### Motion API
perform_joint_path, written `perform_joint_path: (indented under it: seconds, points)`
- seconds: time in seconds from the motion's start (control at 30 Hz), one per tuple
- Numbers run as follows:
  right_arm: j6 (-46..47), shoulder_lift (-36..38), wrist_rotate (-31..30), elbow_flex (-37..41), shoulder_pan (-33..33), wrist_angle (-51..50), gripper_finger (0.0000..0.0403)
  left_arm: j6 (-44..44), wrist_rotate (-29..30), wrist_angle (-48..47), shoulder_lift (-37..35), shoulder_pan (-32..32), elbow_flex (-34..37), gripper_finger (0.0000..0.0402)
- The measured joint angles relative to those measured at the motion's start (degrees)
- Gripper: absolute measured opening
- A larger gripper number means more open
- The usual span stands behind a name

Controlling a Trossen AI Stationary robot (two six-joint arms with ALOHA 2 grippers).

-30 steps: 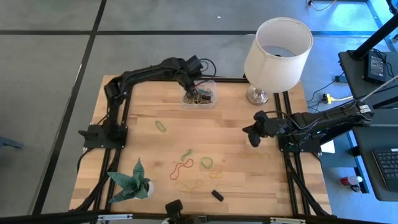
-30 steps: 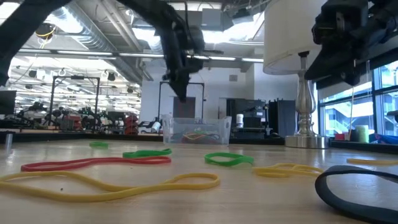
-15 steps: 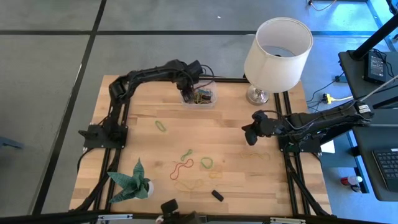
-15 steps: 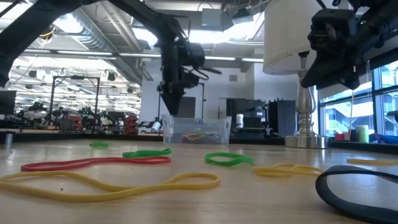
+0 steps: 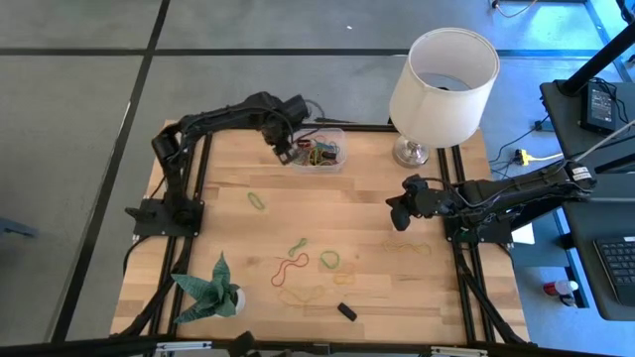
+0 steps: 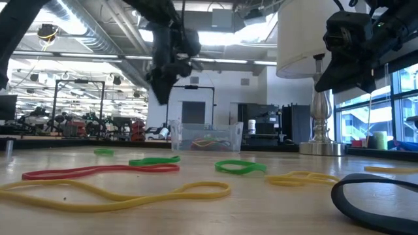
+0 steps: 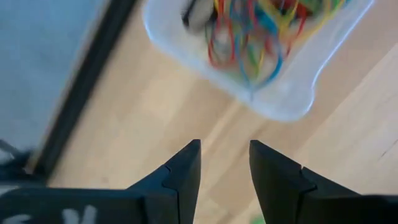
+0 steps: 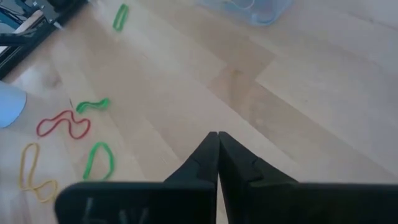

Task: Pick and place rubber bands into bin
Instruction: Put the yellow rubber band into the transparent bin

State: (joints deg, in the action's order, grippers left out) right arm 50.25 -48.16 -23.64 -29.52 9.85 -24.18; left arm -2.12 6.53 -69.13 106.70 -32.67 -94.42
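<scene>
The left tool (image 5: 284, 151) now hangs with its two fingers (image 7: 183, 171) parted and nothing between them, just off the near-left corner of the bin (image 5: 337, 165); a second ago it was closed and held above that bin, so it has let its band go and drawn away to the side. Right ahead of it, past a strip of bare tabletop (image 7: 155, 99), the clear bin holds a tangle of rubber bands (image 7: 261, 31) in red, blue, yellow and green, so that drop looks finished. Farther out from this tool, toward the middle of the tabletop, a green band (image 5: 257, 200) lies alone, and beyond it sits a loose cluster: a twisted green one (image 5: 298, 244), a red one (image 5: 289, 268), a green loop (image 5: 328, 260) and a yellow one (image 5: 303, 294). These remain to be collected, so the task is judged only partly done, and the nearest green band seems the likely next pick. Across the tabletop the right tool (image 5: 397, 211) waits above the wood with its fingers pressed together and empty, a pale yellow band (image 5: 408, 248) lying near it.
</scene>
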Motion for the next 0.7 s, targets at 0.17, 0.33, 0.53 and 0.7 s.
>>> perform_joint_path:
  seconds: [0.17, 0.33, 0.53, 0.7]
  points:
    - [-1.3, 0.0, 0.2, 0.0, 0.0, 0.0, 0.0009, -4.0, -0.1, 0.8, -3.2, 0.1, 11.3, 0.0132]
    - [-2.9, 0.0, 0.2, 0.0, 0.0, 0.0, 0.001, -10.3, -1.5, 4.9, -9.1, 1.2, 22.9, 0.0132]
    - [-4.4, 0.0, 0.2, 0.0, 0.0, 0.0, 0.001, -19.4, -1.7, 10.8, -17.6, 4.2, 33.6, 0.0131]
    - [-7.5, 0.0, 0.2, 0.0, 0.0, -0.1, 0.001, -26.0, -0.4, 12.4, -22.7, 9.3, 36.2, 0.0131]
